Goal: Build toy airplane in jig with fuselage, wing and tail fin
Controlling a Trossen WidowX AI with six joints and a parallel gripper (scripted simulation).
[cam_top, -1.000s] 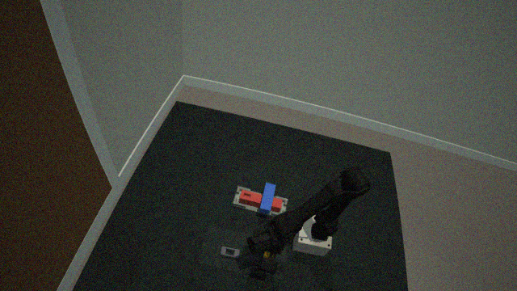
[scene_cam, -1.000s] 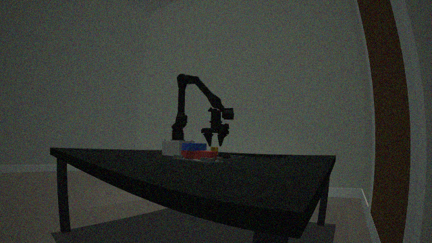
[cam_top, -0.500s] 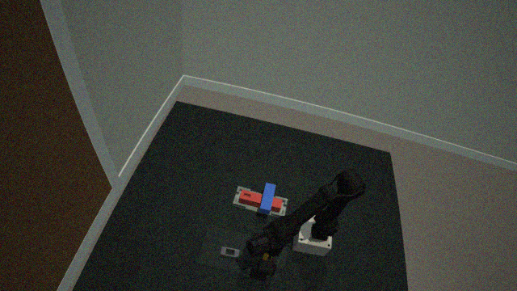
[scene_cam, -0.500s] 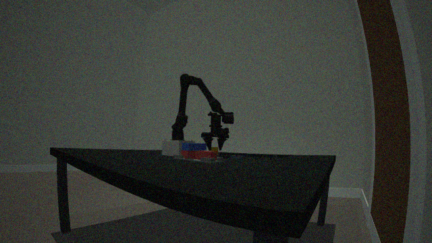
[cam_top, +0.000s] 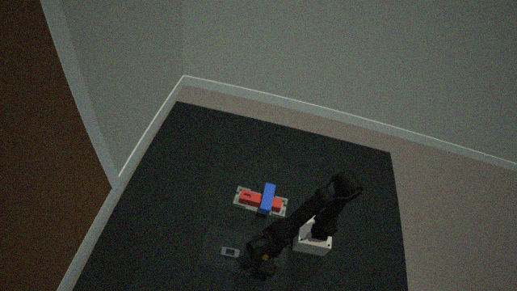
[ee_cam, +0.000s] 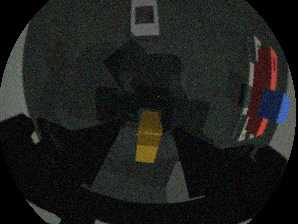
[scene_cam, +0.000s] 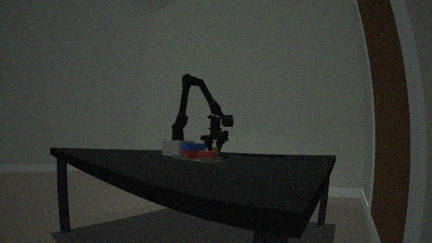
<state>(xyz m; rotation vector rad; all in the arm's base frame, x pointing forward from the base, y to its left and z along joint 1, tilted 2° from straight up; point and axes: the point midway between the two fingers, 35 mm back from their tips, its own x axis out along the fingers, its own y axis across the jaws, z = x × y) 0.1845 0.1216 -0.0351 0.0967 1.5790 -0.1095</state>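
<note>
The red fuselage lies in the pale jig cradle. The blue wing sits crosswise on top of it. A dark socket shows near the fuselage's other end in the top view. The yellow tail fin stands away from the jig, low between my fingers. My gripper points down with its fingers apart, one on each side of the fin, with gaps beside it in the wrist view. The fin's underside is hidden.
A small grey plate with a dark square in it lies beside the gripper. The white robot base stands on the dark table, on the other side of the gripper. The arm arches over from the base.
</note>
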